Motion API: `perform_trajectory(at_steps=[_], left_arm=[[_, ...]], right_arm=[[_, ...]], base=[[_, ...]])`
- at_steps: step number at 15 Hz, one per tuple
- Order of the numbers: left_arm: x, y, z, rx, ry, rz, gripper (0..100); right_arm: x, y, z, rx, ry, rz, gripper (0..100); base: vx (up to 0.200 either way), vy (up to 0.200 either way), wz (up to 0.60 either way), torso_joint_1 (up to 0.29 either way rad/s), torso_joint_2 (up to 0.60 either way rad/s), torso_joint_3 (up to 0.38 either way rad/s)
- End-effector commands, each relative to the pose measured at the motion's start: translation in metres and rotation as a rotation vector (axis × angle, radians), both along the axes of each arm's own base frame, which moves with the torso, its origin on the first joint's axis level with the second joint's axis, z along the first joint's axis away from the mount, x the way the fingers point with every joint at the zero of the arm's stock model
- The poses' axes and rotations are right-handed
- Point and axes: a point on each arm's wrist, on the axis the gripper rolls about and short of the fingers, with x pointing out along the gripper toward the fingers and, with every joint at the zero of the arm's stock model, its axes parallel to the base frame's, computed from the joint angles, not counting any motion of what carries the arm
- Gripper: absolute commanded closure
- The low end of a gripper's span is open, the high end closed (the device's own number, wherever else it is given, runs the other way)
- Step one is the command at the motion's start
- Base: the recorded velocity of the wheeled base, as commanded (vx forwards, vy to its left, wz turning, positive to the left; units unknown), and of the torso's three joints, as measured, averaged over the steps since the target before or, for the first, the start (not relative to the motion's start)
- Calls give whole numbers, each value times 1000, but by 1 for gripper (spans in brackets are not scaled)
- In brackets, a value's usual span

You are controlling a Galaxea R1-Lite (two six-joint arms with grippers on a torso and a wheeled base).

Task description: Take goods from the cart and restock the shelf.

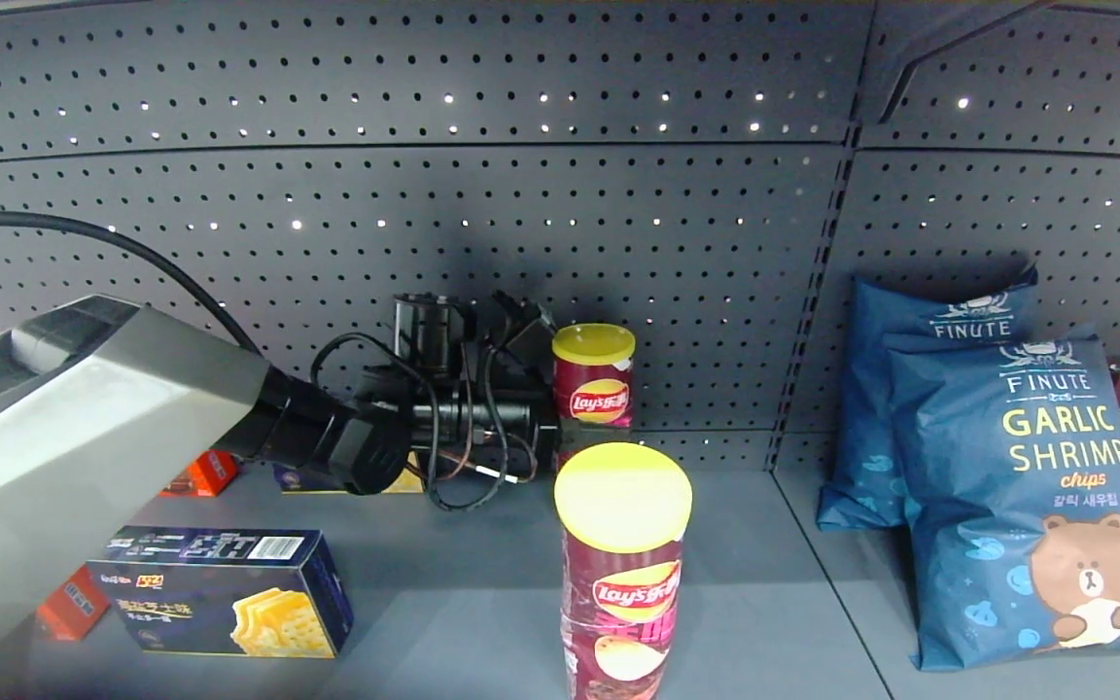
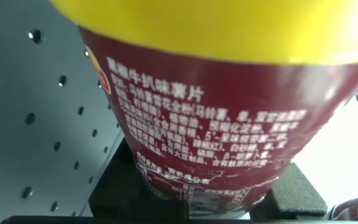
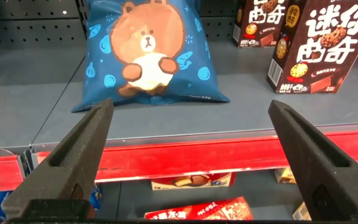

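**Head view.** Left gripper (image 1: 560, 423): clenched sideways around the rear chips can (image 1: 595, 374), low on its body. The can is upright, directly behind the front chips can (image 1: 623, 574) and close to the pegboard back wall (image 1: 521, 194). Its base is hidden by the front can's yellow lid, so I cannot tell whether it rests on the shelf (image 1: 463, 583). Blue chips bags (image 1: 1017, 486) stand to the right of the front can, well apart. A blue cracker box (image 1: 225, 593) lies to its left.

**Left wrist view.** Left gripper (image 2: 204, 199): the dark fingers (image 2: 294, 194) press on either side of the maroon rear chips can (image 2: 210, 130), with the pegboard just beside it.

**Right wrist view.** Right gripper (image 3: 191, 112): released, jaws spread wide and holding nothing. It hangs before a red shelf edge (image 3: 197, 158), with a bear-print bag (image 3: 148, 50) and brown cookie boxes (image 3: 319, 43) beyond.

**Step in hand, judged.** Placing one can in the back row, behind the front chips can.

**Next move, judged.** Confirm the base is seated. Spread the fingers only enough to free the can, then draw straight back without brushing the front chips can, which would topple easily.
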Motion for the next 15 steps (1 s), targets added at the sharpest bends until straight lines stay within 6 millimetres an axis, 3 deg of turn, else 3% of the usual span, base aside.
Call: perform_trajectory(at_steps=[1,4,5,10,15], left_arm=[[-2,0,-3,6,13,-1,100],[-2,0,-4,1,2,-1,100],[-2,1,-4,1,0,0,0],[-3,2,-2,-1,-1,0,0],[-20,23,23,-11,-25,31,0]], right_arm=[[0,0,0,-1,2,1,0],[0,0,0,0,1,1,0],[0,0,0,0,1,1,0],[0,0,0,0,1,1,0],[0,0,0,-1,2,1,0]], base=[[0,0,0,0,0,0],[0,0,0,0,0,0],[0,0,0,0,0,0],[0,0,0,0,0,0],[0,0,0,0,0,0]])
